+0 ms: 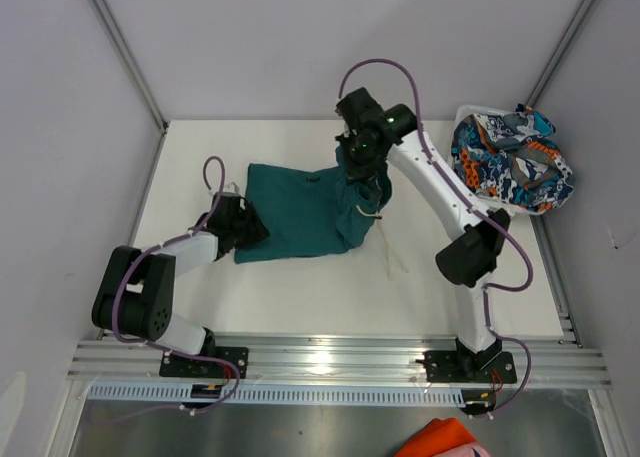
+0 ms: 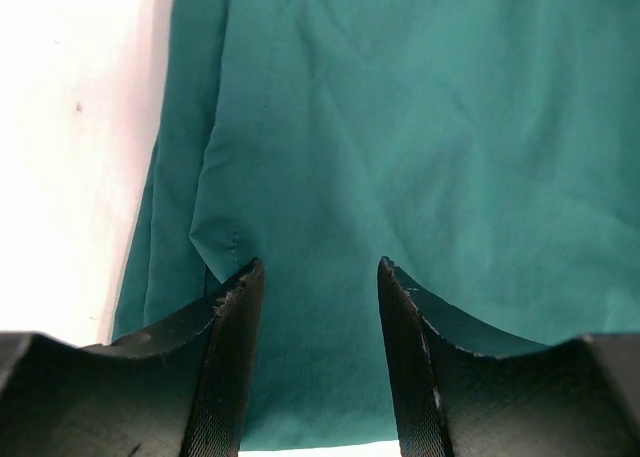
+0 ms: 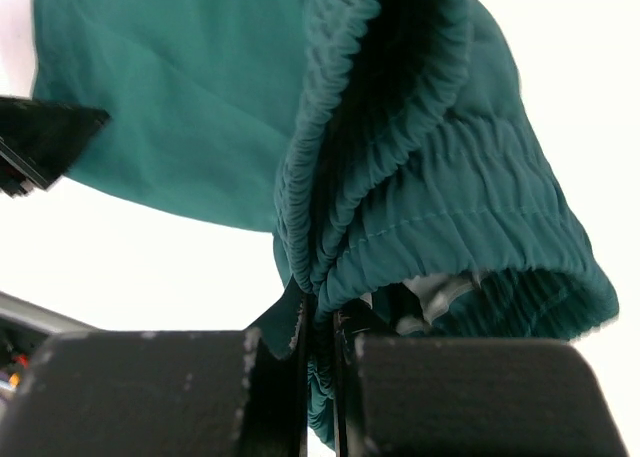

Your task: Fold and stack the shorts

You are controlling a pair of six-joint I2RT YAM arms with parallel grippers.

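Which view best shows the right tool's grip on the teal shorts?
Right wrist: the right tool pinches the teal shorts at the gathered waistband. From the top, the wrist hides the pinch; left wrist shows only flat fabric.

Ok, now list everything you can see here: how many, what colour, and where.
teal shorts: one, dark teal-green, spread on the middle of the table
drawstring: one, pale, trailing from the teal shorts' right end onto the table
printed shorts: one, orange, blue, white and navy, bundled in the basket
basket: one, white mesh, far right of the table
orange cloth: one, plain orange, at the bottom edge of the top view, partly cut off
table: one, white
left gripper: one, black, open, at the teal shorts' left edge
right gripper: one, black, shut on the teal shorts' gathered waistband
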